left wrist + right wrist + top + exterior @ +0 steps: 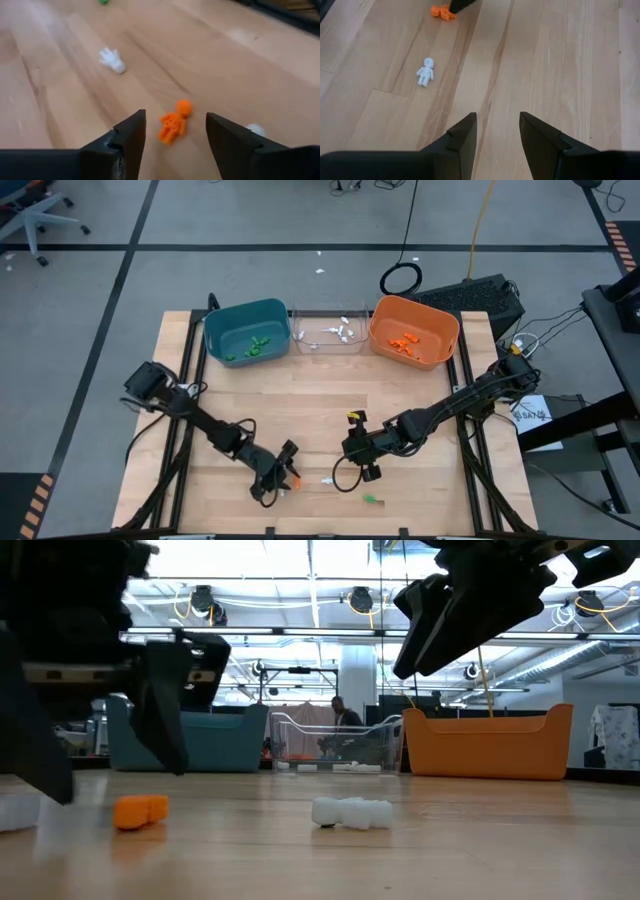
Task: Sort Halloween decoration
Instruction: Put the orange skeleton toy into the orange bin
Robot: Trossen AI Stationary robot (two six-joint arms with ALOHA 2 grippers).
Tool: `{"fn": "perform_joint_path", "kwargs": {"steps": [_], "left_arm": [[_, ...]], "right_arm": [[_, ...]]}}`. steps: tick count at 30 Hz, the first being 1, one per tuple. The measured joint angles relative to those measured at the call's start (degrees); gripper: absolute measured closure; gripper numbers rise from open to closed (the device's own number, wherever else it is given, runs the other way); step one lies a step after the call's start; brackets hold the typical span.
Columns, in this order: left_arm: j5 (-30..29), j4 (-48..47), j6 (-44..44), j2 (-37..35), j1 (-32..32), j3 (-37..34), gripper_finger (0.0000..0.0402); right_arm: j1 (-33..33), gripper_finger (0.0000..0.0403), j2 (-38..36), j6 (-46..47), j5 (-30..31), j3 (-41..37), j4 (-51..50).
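An orange skeleton-shaped trinket (173, 125) lies flat on the wooden table near its front edge, also visible in the high view (294, 481). My left gripper (175, 114) is low over it and open, one finger on either side of the trinket and apart from it. A white skeleton trinket (425, 71) lies a little to the right, and a green trinket (371, 499) lies nearer the front edge. My right gripper (497, 116) hangs open above bare wood at the table's middle (366, 464), with nothing between its fingers.
At the far edge stand a teal bin (246, 330) holding green trinkets, a clear bin (330, 330) holding white ones, and an orange bin (413, 330) holding orange ones. The white skeleton trinket (112, 60) and another white piece (256, 129) lie near my left gripper.
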Motion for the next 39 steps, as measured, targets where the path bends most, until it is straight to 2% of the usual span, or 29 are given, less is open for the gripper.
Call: {"fn": "perform_joint_path", "kwargs": {"steps": [5,9,13,17,19,22,27,33,39], "left_arm": [[0.2,0.0,0.0,1.5,0.9,0.0,0.0219],[2.9,0.9,1.0,3.0,1.7,0.0,0.0264],[3.1,1.3,4.0,3.2,1.8,0.1,0.0314],[1.1,2.5,4.7,2.8,1.9,0.0,0.0375],[-2.2,2.5,5.2,1.9,2.0,0.0,0.0393],[-7.7,2.6,6.3,0.1,2.0,0.0,0.0391],[-15.0,2.8,13.0,-5.5,2.0,-0.1,0.039],[-25.1,2.9,19.4,-14.2,1.9,-0.1,0.039],[-26.1,2.9,20.2,-20.2,2.0,0.0,0.0389]], "right_arm": [[0.0,0.0271,0.0,0.0,0.0,0.0,0.0],[0.0,0.0271,0.0,0.0,0.0,0.0,0.0],[0.0,0.0271,0.0,0.0,0.0,0.0,0.0],[0.0,0.0271,0.0,-0.2,0.0,0.0,0.0],[0.0,0.0271,0.0,-0.8,0.0,0.0,0.2],[0.0,0.0271,0.0,-0.9,0.0,0.0,1.2],[0.0,0.0271,0.0,-2.4,1.2,0.0,1.9],[0.0,0.0271,0.0,-5.9,10.8,0.0,3.7],[0.4,0.0271,0.0,-15.3,20.4,0.0,11.8]]}}
